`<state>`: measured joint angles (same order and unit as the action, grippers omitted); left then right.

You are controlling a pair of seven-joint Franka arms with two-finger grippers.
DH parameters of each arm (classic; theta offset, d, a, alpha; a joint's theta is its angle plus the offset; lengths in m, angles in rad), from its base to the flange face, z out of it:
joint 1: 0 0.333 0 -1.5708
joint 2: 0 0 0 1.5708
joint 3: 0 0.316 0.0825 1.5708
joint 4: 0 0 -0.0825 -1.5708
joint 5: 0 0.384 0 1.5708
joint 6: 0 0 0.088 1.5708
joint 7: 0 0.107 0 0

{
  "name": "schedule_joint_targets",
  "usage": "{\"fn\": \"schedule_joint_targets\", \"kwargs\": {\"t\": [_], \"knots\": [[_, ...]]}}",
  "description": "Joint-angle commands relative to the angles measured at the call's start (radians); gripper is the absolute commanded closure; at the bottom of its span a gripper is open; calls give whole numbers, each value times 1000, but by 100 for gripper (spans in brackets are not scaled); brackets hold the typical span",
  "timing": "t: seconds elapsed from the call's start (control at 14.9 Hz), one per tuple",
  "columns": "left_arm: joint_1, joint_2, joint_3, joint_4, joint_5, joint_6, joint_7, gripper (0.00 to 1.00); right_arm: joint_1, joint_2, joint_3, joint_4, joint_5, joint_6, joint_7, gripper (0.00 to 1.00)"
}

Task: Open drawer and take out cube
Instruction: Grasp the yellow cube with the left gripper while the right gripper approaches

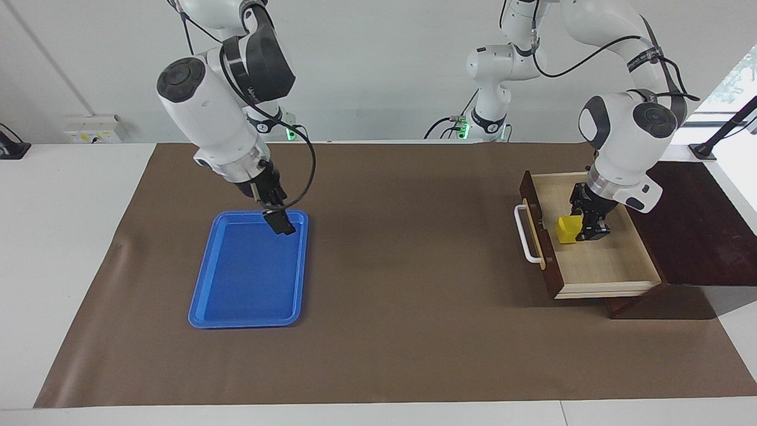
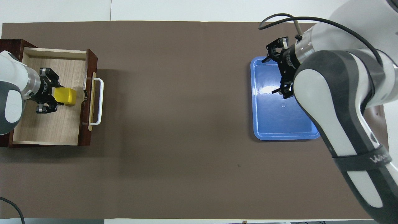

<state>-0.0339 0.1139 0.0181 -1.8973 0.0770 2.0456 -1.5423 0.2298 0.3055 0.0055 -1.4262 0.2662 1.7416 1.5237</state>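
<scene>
Cube (image 1: 568,229) — gripped inside open drawer (image 1: 597,269).

**Arm construction and finish**

Two glossy white jointed arms (image 1: 207,118) (image 1: 627,136) with dark grey joint caps, silver wrist rings, black two-finger grippers (image 1: 278,222) (image 1: 585,228), looping black cables (image 1: 304,160), and lettered black bands (image 2: 377,160).

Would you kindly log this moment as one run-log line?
drawer: open | left claw: shut on yellow cube, inside drawer | right claw: open, over blue tray
</scene>
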Motion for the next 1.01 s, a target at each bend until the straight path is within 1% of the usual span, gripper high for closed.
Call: {"fn": "schedule_joint_targets", "kwargs": {"t": [0.0,0.07,0.2,0.4,0.54,0.6,0.81,0.94], "knots": [[-17,56,2,174,-25,-141,-21,100,46,78,-2,102,57,-17,145,2],[-20,79,0,244,-40,-201,-33,100,81,102,-2,134,59,-25,205,2],[-56,93,0,322,-63,-281,-68,100,140,153,-1,184,59,-24,294,2],[-141,81,0,328,-60,-304,-197,100,163,167,1,185,83,-1,322,2],[-208,78,-3,328,-57,-308,-312,100,178,167,1,182,85,7,297,2],[-253,76,-3,328,-56,-311,-362,100,180,167,1,182,97,34,262,2],[-352,72,-4,322,-62,-300,-478,100,163,165,-1,150,217,133,188,1],[-398,69,-4,320,-63,-291,-565,100,149,175,-1,150,275,154,141,1]]}}
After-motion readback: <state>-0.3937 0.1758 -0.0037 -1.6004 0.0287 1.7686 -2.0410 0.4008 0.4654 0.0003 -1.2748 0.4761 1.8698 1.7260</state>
